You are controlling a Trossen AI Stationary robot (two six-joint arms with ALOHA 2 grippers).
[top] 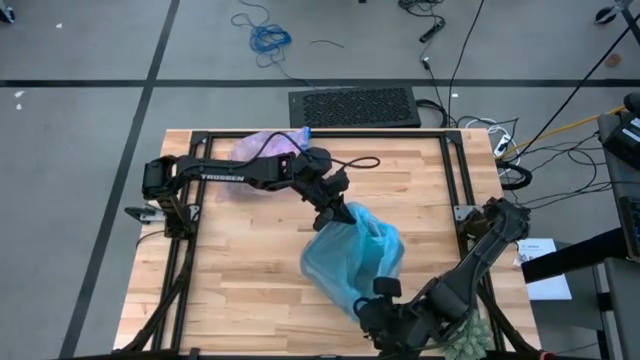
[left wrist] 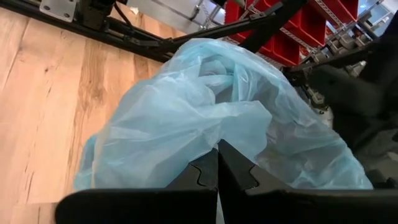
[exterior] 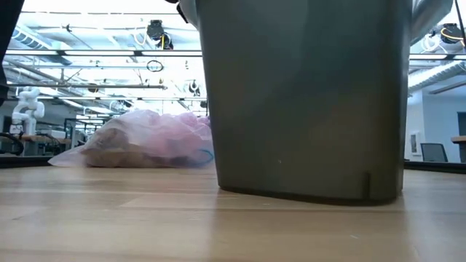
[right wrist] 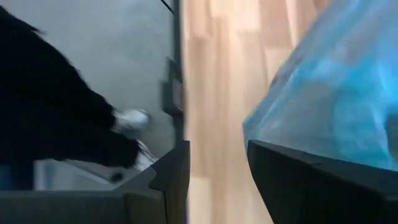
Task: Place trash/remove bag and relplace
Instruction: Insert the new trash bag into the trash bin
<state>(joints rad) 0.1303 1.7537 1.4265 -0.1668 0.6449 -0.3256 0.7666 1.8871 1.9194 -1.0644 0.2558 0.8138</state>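
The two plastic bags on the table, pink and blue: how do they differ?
The pink bag lies slumped at the table's far edge with brown wads inside; the blue bag sits mid-table over the bin. No gripper touches the pink bag; the left gripper pinches the blue bag. Both are thin and crinkly.

- The light blue plastic bag (top: 352, 258) is a translucent pale blue, brighter turquoise in its folds.
- The bag (top: 262, 149) is translucent lavender-pink; brown shapes show through it in the low view.
- The bin (exterior: 306, 102) is a plain dull grey-olive.
- The table (top: 240, 270) is light wood in plank stripes with darker grain, edged by a black frame.
- Both arms are dark; the left one bears white lettering.
- The plant (top: 468, 340) is green and spiky.
- The floor mat (top: 354, 106) is black with a fine dotted pattern.
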